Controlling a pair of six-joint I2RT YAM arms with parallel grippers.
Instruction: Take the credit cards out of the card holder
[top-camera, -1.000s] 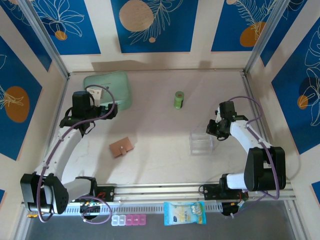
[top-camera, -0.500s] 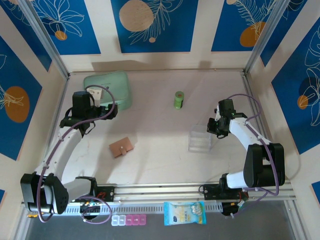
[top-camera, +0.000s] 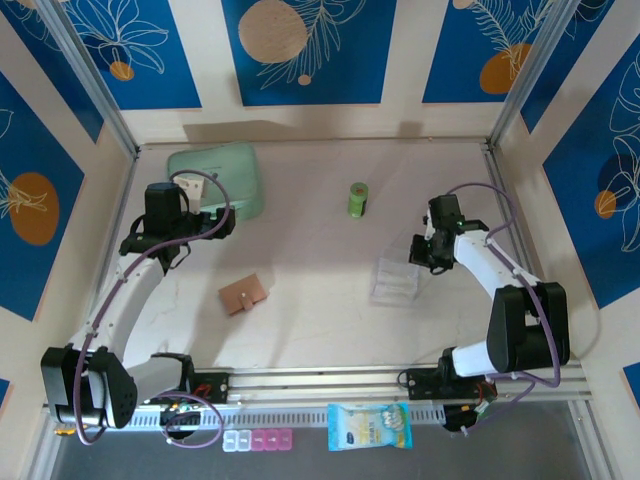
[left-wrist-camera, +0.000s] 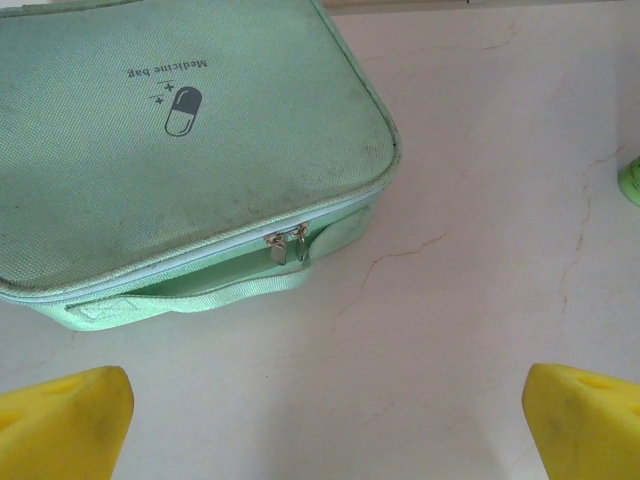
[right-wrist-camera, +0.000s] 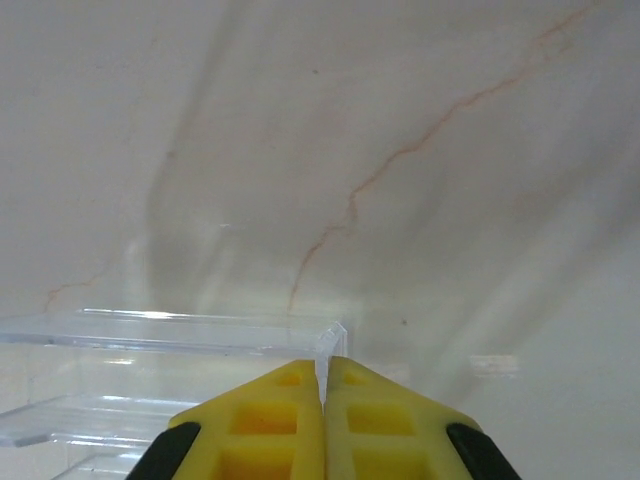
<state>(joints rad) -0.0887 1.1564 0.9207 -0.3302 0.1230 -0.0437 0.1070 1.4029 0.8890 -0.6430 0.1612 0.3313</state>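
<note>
The card holder (top-camera: 244, 294) lies flat on the table (top-camera: 320, 240), left of centre and towards the near edge. Its tan face is up, and bare surface surrounds it on every side. No tool touches it. From the top view I cannot tell whether any cards sit inside it.

The left tool (left-wrist-camera: 325, 415) hangs over the table's far left, its yellow fingers (left-wrist-camera: 65, 425) spread wide at the bottom corners of the left wrist view. Just ahead of it sits the mint-green case (left-wrist-camera: 180, 150), its zip pulls and carry strap facing the tool and its rounded corner towards open table. In the top view this tool (top-camera: 205, 195) is at the case's near edge, well apart from the card holder.

The right tool (right-wrist-camera: 322, 385) has its yellow pads pressed together on a thin upper corner of the clear plastic box (right-wrist-camera: 150, 340), pinching the wall's edge. From above, the box (top-camera: 393, 281) stands right of centre with the right tool (top-camera: 418, 255) at its far right corner. The green cylinder (top-camera: 358, 199) stands upright further back, apart from both. A wide stretch of bare table lies between the box and the card holder.
</note>
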